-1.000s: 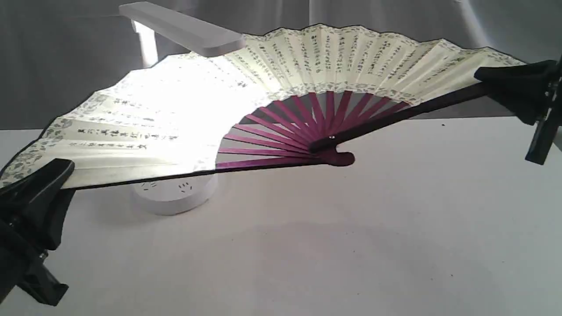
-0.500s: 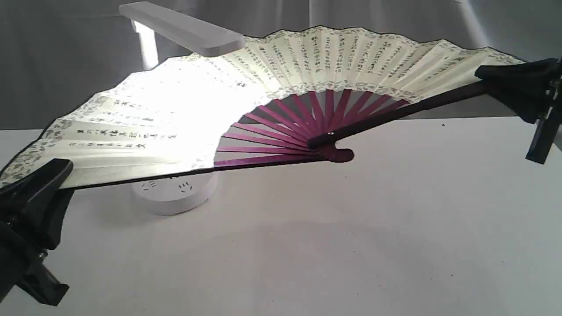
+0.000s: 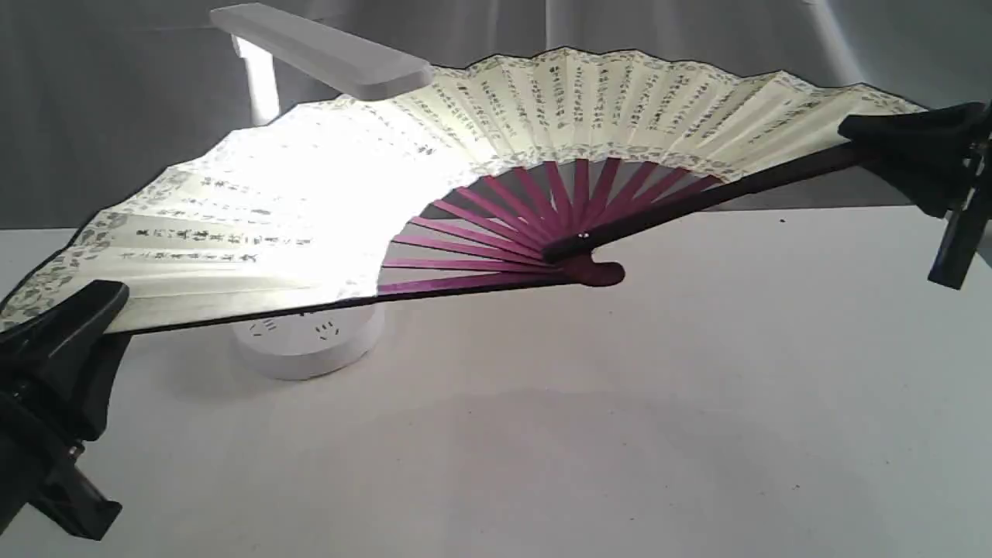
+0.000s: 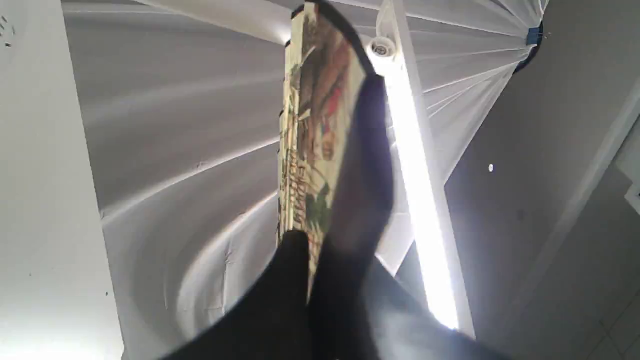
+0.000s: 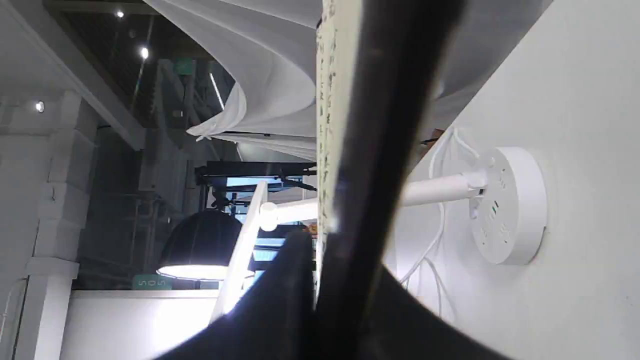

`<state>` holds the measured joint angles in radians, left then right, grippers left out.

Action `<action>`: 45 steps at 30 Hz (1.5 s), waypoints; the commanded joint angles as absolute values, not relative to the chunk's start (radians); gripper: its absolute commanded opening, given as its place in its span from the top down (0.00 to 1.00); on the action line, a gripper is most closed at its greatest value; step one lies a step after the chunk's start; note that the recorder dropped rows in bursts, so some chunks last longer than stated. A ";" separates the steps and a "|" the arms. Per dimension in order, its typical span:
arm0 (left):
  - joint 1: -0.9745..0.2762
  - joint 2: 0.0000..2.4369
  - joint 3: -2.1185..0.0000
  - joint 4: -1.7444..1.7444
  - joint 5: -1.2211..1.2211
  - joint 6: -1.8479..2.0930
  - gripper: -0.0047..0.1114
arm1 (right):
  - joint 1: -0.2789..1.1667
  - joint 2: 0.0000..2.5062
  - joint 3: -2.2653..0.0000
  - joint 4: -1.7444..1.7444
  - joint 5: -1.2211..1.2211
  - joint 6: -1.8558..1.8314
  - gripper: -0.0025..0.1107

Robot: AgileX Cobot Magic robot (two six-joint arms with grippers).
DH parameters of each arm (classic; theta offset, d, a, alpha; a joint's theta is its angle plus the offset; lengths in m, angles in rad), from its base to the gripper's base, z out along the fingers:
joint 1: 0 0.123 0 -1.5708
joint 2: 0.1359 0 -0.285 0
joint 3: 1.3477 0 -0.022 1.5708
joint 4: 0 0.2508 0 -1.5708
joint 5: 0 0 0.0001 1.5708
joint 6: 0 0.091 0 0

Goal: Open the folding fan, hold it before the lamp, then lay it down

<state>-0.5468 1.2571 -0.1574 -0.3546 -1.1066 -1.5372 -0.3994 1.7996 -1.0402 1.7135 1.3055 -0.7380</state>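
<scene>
**Item: folding fan** [image 3: 558,108]. Fully spread, cream leaf and calligraphy facing the exterior view, maroon ribs converging on the pivot. It is carried aloft, and the pivot appears to hang well above the counter [image 3: 620,434].

**Item: lamp** [image 3: 325,50]. Stands behind the fan's left half. Its head juts over the top edge, its round base shows below the lower guard, and its light falls on the front of the paper.

**Left end effector** [image 3: 74,314]. Clenched on the outer end of the left guard.

**Right end effector** [image 3: 883,136]. Clenched on the outer end of the right guard.

**Step in hand (judged):** opening is done and the fan is being displayed before the lamp.

**Next move calls for:** both arms to descend together and keep the spread. They should draw the fan forward of the lamp base, set the ribs flat on open counter, and only then release the guards. Uneven lowering risks twisting the leaf.
</scene>
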 commanded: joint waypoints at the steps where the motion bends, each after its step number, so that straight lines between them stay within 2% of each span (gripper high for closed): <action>1: -0.528 1.233 -0.152 -0.539 -1.221 -1.598 0.96 | -0.429 1.796 -1.044 1.744 1.221 -0.780 0.98; 30: -0.528 1.233 -0.152 -0.502 -1.221 -1.593 0.96 | -0.429 1.796 -1.044 1.731 1.221 -0.780 0.98; 45: -0.528 1.233 -0.179 -0.488 -0.977 -1.527 0.96 | -0.433 1.798 -1.044 1.595 1.183 -0.750 0.98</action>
<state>-0.5468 1.2487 -0.1670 -0.3584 -0.9544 -1.5200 -0.4073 1.7996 -1.0402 1.6236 1.2708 -0.7220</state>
